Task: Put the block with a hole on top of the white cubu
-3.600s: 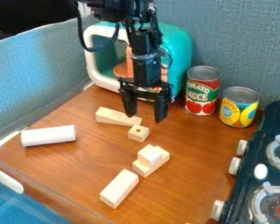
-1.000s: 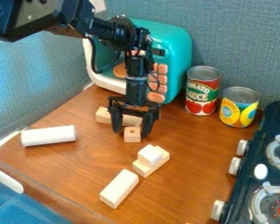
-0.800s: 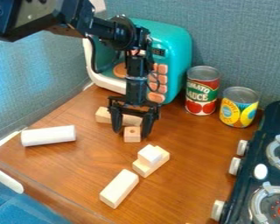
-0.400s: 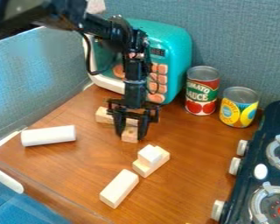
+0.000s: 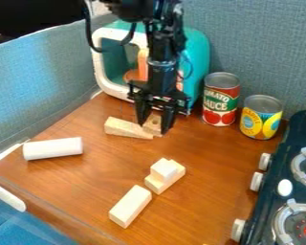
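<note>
My gripper (image 5: 156,128) hangs over the back middle of the table, shut on the block with a hole (image 5: 154,123). That small wooden block is held between the fingertips, by the right end of a wedge-shaped wooden block (image 5: 126,128). Whether the two touch, I cannot tell. Nearer the front, a small white cube (image 5: 163,168) rests on a pale wooden block (image 5: 171,180).
A rectangular block (image 5: 130,206) lies in front of the white cube. A white cylinder (image 5: 52,148) is at the left. Behind the gripper stands a teal toy microwave (image 5: 196,57); two cans (image 5: 221,99) and a stove (image 5: 296,182) are on the right.
The fingers have shut on the block with a hole. Gripper and block have moved up in the view and slightly right, off the spot where the block lay.
</note>
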